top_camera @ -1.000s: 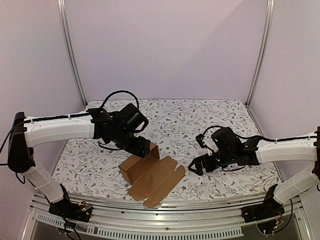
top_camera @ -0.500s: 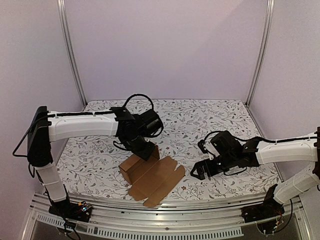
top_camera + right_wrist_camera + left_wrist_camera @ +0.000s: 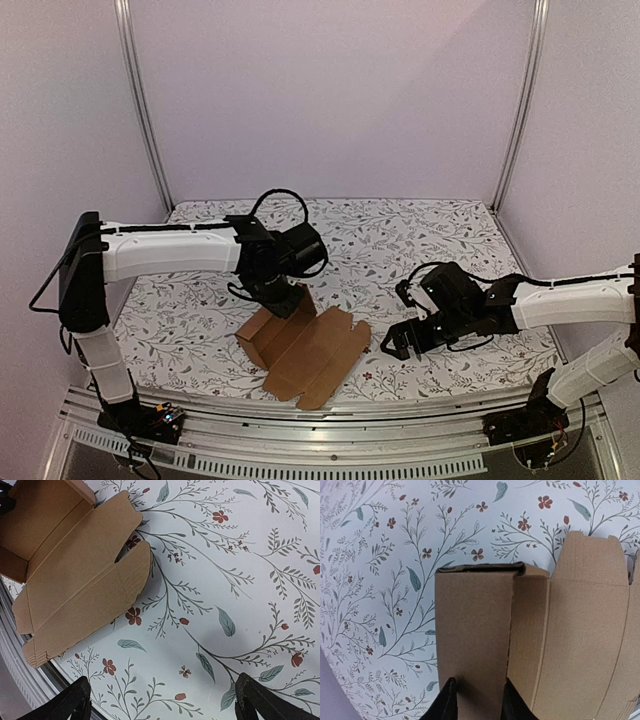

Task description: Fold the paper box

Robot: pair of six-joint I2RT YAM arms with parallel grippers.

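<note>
on the white floral-print table cover (image 3: 400, 240), the plain brown die-cut cardboard paper box (image 3: 305, 355) lies by the near edge, left wall and both end walls raised, the lid flat. it looks light and stiff, hinging at its creases, so take flaps by their free edges. the left gripper (image 3: 288, 295) reaches down onto the left wall, fingers narrowly apart, grip unclear, while the right gripper (image 3: 400, 342) hovers just right, spread wide, empty.

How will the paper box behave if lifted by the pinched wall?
Likely floppy: the paper box is thin creased cardboard, its lid lying flat, so flaps should hinge and sag. Probably light; a push would likely slide it across the table. The left gripper pinches one upright wall, which may bend rather than carry the sheet.
</note>
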